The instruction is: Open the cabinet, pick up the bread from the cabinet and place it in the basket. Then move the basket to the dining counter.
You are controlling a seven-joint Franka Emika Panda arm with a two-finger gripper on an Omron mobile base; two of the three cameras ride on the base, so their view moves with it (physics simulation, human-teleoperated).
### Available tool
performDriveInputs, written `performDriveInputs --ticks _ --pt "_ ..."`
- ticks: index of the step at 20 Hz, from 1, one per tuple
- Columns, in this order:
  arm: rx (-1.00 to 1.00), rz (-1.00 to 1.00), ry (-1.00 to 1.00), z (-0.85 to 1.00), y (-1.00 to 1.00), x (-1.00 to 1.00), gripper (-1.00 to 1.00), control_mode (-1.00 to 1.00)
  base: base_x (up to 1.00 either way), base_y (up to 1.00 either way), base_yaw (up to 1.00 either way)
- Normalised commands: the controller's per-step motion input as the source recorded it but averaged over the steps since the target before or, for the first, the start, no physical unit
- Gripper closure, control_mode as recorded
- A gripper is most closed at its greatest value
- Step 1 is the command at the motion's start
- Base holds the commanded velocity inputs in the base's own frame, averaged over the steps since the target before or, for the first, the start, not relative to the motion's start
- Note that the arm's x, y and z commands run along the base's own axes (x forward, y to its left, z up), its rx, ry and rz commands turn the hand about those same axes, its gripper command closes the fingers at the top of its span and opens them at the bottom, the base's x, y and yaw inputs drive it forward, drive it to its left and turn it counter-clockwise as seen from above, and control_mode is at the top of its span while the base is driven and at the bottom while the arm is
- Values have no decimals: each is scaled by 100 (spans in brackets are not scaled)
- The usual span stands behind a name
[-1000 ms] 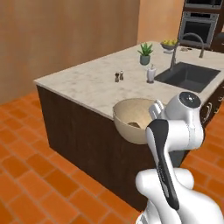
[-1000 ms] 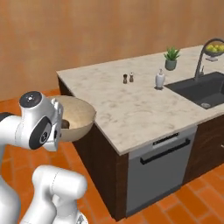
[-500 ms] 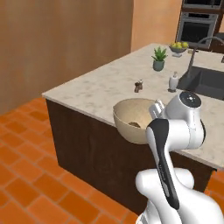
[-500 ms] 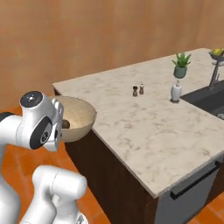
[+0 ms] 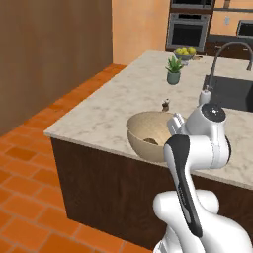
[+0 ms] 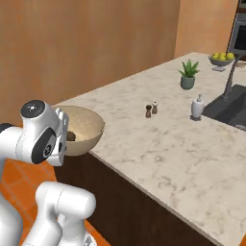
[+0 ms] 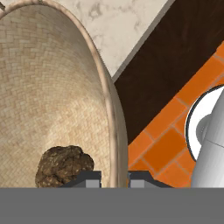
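The basket (image 5: 146,133) (image 6: 84,126) (image 7: 48,96) is a round tan woven bowl, held at the edge of the dining counter (image 5: 111,108) (image 6: 158,144) (image 7: 118,22), a pale marble slab. Part of it hangs out past the counter's dark side, above the floor. The bread (image 7: 64,166) (image 5: 151,142) (image 6: 71,136), a dark brown lump, lies in its bottom. My gripper (image 7: 114,177) is shut on the basket's rim, one finger inside and one outside. The cabinet is out of view.
On the counter stand two small shakers (image 5: 165,104) (image 6: 151,110), a potted plant (image 5: 173,70) (image 6: 188,74), a soap dispenser (image 6: 197,106), a sink with a faucet (image 5: 231,89) and a fruit bowl (image 5: 184,52). An orange tile floor (image 5: 29,197) lies below; wood panelling stands at the left.
The whole picture has shifted, so the base has driven along the dining counter. The basket with the bread stays in my shut gripper, in the same place relative to the arm.
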Motion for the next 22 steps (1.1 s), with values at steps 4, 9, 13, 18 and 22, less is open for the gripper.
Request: performDriveInputs --ticks 4,9,13,18,22 --pt "0 0 0 0 0 0 100 100 95 100 -47" --pt "0 0 0 0 0 0 100 100 49 100 -46" --pt "0 0 0 0 0 0 100 100 74 100 -49" --pt "0 0 0 0 0 0 100 100 57 100 -41" --pt "0 0 0 0 0 0 100 100 24 41 -15"
